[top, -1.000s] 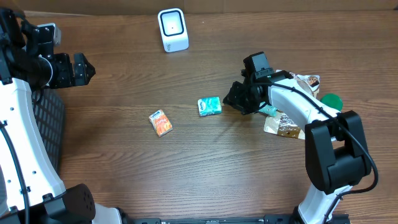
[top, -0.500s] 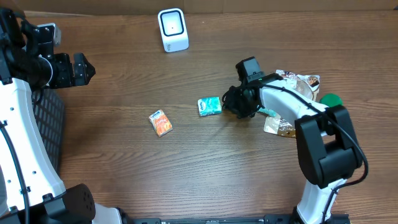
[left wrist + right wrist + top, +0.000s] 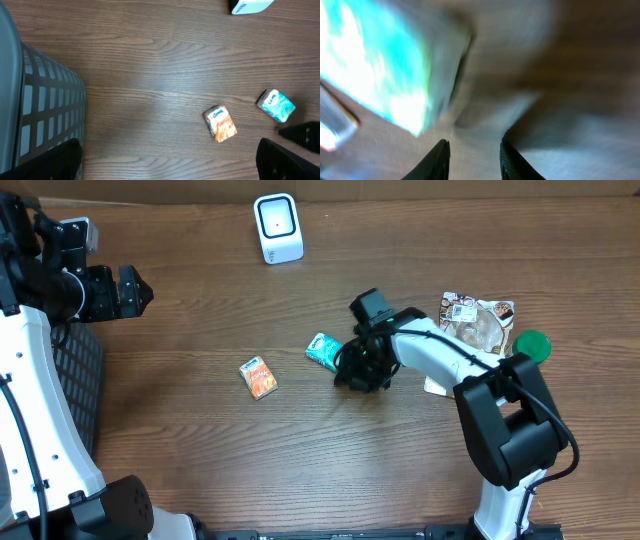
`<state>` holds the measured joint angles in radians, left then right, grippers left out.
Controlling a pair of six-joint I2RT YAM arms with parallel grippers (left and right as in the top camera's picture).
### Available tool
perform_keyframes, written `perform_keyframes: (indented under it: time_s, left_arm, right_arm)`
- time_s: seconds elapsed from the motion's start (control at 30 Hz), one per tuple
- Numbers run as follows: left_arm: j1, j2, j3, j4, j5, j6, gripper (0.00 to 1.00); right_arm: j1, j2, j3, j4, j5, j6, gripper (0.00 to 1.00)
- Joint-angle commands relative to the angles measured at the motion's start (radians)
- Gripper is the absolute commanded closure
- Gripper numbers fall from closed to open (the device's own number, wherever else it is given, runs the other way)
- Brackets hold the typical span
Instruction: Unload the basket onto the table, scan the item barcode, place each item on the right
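A teal packet (image 3: 322,352) lies mid-table, and an orange packet (image 3: 259,377) lies to its left. The white barcode scanner (image 3: 277,227) stands at the far edge. My right gripper (image 3: 352,371) is low over the table, right beside the teal packet. In the right wrist view the teal packet (image 3: 380,70) is a blur at the upper left, outside the right gripper (image 3: 472,152), whose jaws stand narrowly open with only table between them. My left gripper (image 3: 128,290) hovers wide open at the far left, holding nothing. The left wrist view shows both the orange packet (image 3: 220,123) and the teal packet (image 3: 276,105).
A heap of packets (image 3: 478,320) and a green item (image 3: 531,343) lie at the right. A dark mesh basket (image 3: 75,380) stands at the left edge, also seen as the basket (image 3: 40,100) in the left wrist view.
My right gripper has swept left and back from the heap to the teal packet, which has shifted a little left and turned. The left arm has not moved.
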<state>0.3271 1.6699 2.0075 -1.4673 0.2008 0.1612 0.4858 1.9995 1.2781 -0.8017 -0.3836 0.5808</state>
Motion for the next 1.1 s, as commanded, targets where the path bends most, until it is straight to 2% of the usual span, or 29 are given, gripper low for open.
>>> perform_keyframes:
  time_s: [0.0, 0.2, 0.27, 0.4, 0.53, 0.7, 1.07]
  left_arm:
    - [-0.007, -0.002, 0.010, 0.002, 0.001, 0.018, 0.00]
    - [-0.007, -0.002, 0.010, 0.002, 0.001, 0.018, 0.00]
    - [-0.007, -0.002, 0.010, 0.002, 0.001, 0.018, 0.00]
    - [-0.007, -0.002, 0.010, 0.002, 0.001, 0.018, 0.01]
    - [-0.007, -0.002, 0.010, 0.002, 0.001, 0.018, 0.01]
    - [-0.007, -0.002, 0.010, 0.002, 0.001, 0.018, 0.00]
    - [-0.007, -0.002, 0.010, 0.002, 0.001, 0.018, 0.00]
  right_arm:
    - [0.002, 0.009, 0.053, -0.042, -0.028, -0.071, 0.69]
    - [-0.058, -0.016, 0.163, -0.138, 0.000, -0.166, 0.68]
    - [-0.079, -0.024, 0.191, -0.148, 0.000, -0.210, 0.63]
    - [-0.111, -0.025, 0.219, -0.123, -0.002, -0.308, 0.47]
    - [-0.117, -0.014, 0.217, -0.051, 0.000, -0.368, 0.46]
    - [-0.108, 0.030, 0.216, 0.024, 0.000, -0.374, 0.45]
    - [-0.107, 0.101, 0.215, 0.056, 0.000, -0.381, 0.45]
